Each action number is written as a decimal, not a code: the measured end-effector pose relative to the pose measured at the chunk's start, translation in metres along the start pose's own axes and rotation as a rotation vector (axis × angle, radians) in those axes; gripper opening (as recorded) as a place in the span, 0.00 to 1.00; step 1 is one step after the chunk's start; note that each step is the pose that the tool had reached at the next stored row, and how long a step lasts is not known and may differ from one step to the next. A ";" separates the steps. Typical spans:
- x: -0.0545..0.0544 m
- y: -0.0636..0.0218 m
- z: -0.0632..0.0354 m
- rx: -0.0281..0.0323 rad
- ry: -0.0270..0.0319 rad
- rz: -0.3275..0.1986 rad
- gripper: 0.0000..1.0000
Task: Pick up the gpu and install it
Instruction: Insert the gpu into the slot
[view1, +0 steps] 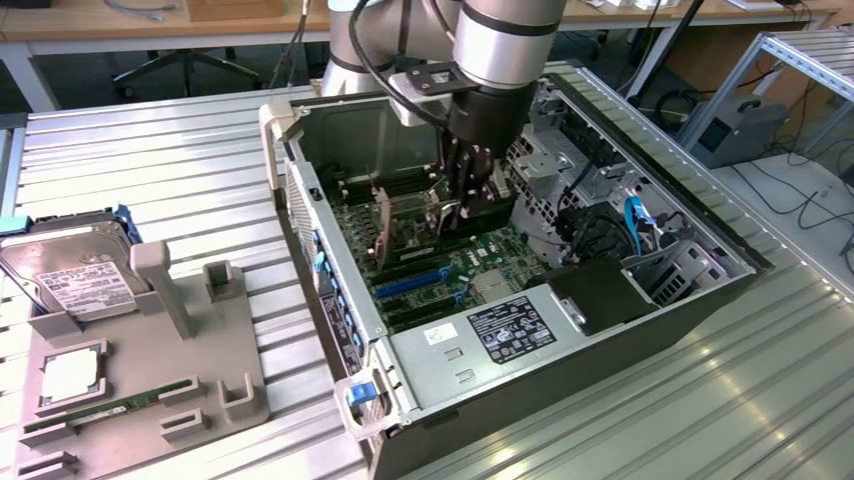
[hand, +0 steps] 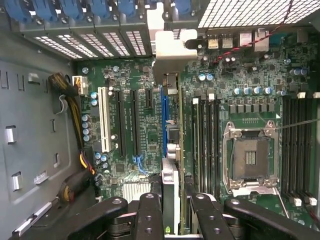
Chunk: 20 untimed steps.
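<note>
One gpu (hand: 171, 170), clamped edge-on in gripper (hand: 175, 202), over blue slot (hand: 163, 110)

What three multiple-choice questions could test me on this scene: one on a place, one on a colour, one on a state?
1. Where is the gripper?
A) inside the open computer case
B) over the grey tray
C) above the wooden desk

2. What colour is the long slot closest to the gpu?
A) red
B) blue
C) orange

3. The gpu is:
A) lying on the grey tray
B) lying on the table
C) clamped in the gripper

Answers:
1 A: it hangs above the motherboard, within the case walls.
2 B: the slot beside the card's edge is blue.
3 C: the fingers pinch the card edge-on.
</note>
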<state>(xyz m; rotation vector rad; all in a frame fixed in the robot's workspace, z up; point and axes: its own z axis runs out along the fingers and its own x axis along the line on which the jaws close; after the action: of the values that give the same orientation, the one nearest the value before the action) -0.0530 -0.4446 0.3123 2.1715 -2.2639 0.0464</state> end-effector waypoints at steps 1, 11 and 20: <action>0.000 0.0001 0.0018 0.0001 0.0000 0.000 0.27; 0.001 0.0102 0.0091 0.0012 -0.0015 0.000 0.27; 0.003 0.0230 0.0180 0.0118 -0.0020 0.000 0.27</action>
<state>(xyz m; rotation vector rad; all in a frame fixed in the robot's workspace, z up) -0.0757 -0.4467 0.2939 2.1787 -2.2702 0.0577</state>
